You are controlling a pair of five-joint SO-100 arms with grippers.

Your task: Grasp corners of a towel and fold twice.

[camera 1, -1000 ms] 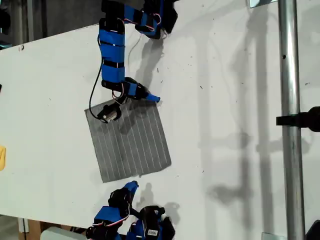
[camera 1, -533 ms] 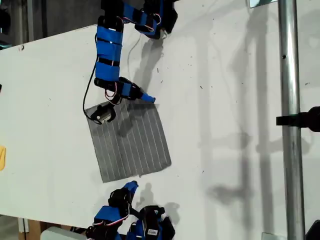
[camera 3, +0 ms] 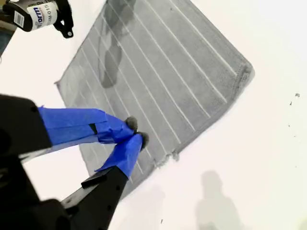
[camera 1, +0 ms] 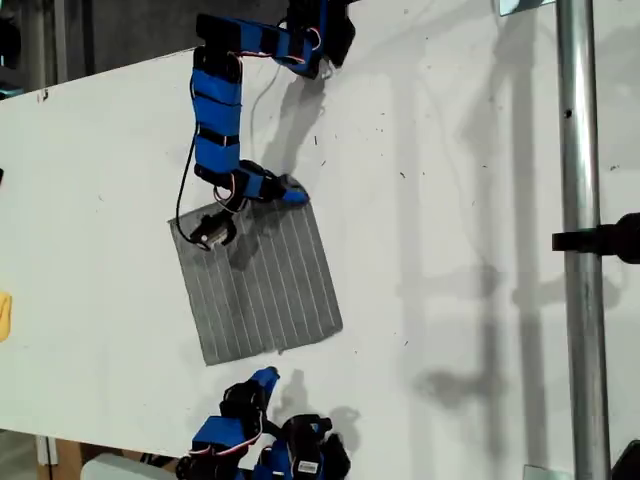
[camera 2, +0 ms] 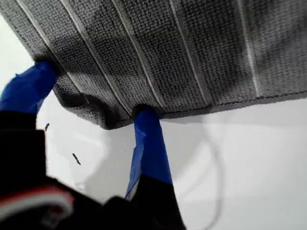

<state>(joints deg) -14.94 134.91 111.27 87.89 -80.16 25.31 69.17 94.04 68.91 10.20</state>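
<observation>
**First gripper down on the towel's far edge, second gripper waiting pinched**

My first gripper [camera 2: 91,96] is right at the cloth, its two blue fingers [camera 2: 148,143] spread apart with the tips pressed against the hem of the grey striped towel [camera 2: 172,52]. A bulge of fabric near one corner [camera 2: 103,122] sits between the tips, though I cannot tell whether it is truly clamped. In the exterior view this gripper [camera 1: 255,195] sits at the towel's far edge, its blue arm [camera 1: 215,120] reaching down from the top of that view.

My second gripper [camera 3: 134,134] is pinched together, tips meeting, holding nothing and hovering over the towel's near side. In the exterior view it [camera 1: 262,380] sits just off the near edge of the towel [camera 1: 265,285].

The towel lies flat on the white table [camera 1: 450,250], toward the exterior view's left. A metal pole [camera 1: 580,250] runs down the exterior view's right.
</observation>
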